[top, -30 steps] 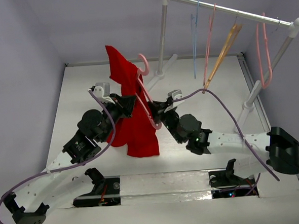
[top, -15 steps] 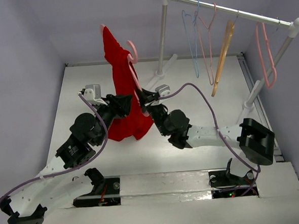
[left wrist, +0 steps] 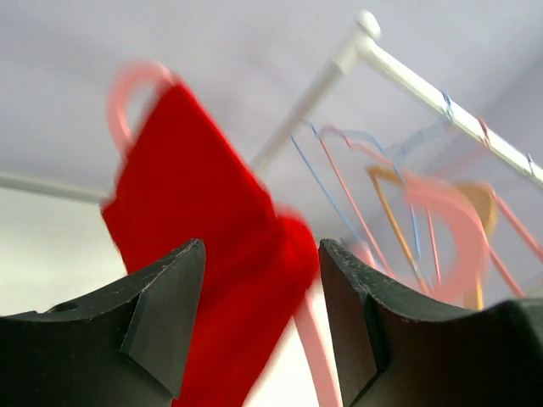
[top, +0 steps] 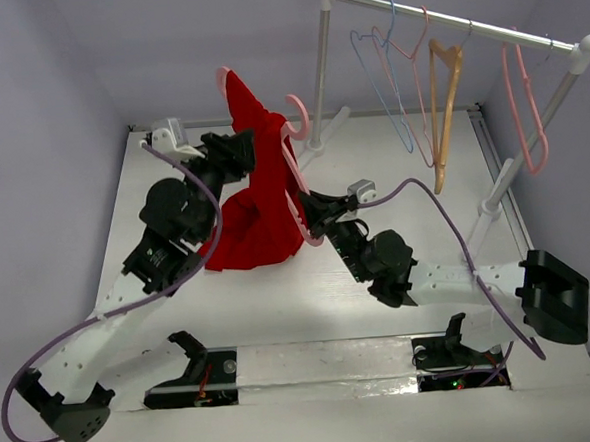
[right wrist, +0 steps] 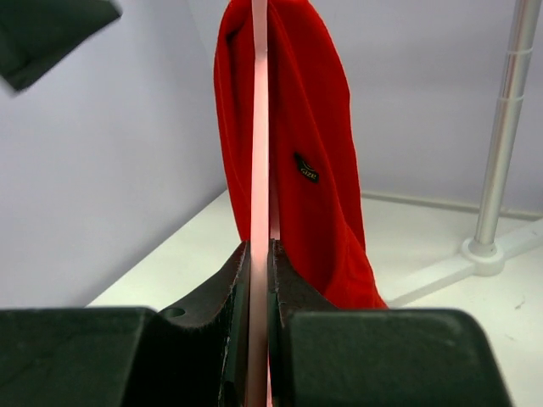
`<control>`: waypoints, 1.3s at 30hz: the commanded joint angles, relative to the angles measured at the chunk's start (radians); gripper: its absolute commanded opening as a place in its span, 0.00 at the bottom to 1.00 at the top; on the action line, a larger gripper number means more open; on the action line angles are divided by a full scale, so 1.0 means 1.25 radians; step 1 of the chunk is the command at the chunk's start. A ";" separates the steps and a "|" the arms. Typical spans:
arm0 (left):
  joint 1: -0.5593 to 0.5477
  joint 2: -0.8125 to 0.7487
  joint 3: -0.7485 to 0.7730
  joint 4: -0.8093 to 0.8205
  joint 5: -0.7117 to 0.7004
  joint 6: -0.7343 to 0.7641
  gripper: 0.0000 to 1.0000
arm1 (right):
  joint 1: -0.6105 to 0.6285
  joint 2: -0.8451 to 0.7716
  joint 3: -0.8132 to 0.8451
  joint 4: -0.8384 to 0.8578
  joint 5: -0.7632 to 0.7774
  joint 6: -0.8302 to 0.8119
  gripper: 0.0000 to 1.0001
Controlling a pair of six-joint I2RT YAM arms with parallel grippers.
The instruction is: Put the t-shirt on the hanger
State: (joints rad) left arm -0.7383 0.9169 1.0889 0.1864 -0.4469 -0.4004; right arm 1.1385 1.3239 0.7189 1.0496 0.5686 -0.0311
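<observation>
The bright red soft cloth t-shirt (top: 264,198) is draped on the pale pink thin plastic hanger (right wrist: 259,127), which is clamped between the jaws of the right gripper (right wrist: 259,254). The cloth is seen above them, and beyond the parted jaws of the left gripper (left wrist: 261,254).

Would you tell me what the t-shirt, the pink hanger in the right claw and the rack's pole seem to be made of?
The t-shirt looks like soft matte cloth: it drapes in folds and carries a sewn label. The hanger seems smooth thin plastic, pale pink. The rack's pole looks like white coated metal or plastic tube; which, I cannot tell.
</observation>
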 commanded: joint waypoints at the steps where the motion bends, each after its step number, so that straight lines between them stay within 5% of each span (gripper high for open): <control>1: 0.086 0.064 0.087 0.041 0.080 -0.037 0.53 | 0.000 -0.054 -0.014 0.038 -0.024 0.054 0.00; 6: 0.197 0.144 0.125 0.055 0.213 -0.093 0.57 | 0.000 -0.066 -0.014 0.005 -0.034 0.064 0.00; 15: 0.227 0.229 0.166 0.078 0.323 -0.124 0.64 | 0.000 -0.037 0.005 -0.014 -0.058 0.078 0.00; 24: 0.259 0.252 0.116 0.117 0.378 -0.164 0.48 | 0.000 -0.010 0.034 -0.029 -0.060 0.084 0.00; 39: 0.275 0.182 0.033 0.103 0.232 -0.139 0.62 | 0.000 -0.006 0.056 -0.046 -0.038 0.072 0.00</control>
State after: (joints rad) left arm -0.4099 1.1992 1.1423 0.2832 -0.0906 -0.5949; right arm 1.1385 1.3308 0.7273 0.8982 0.5148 0.0605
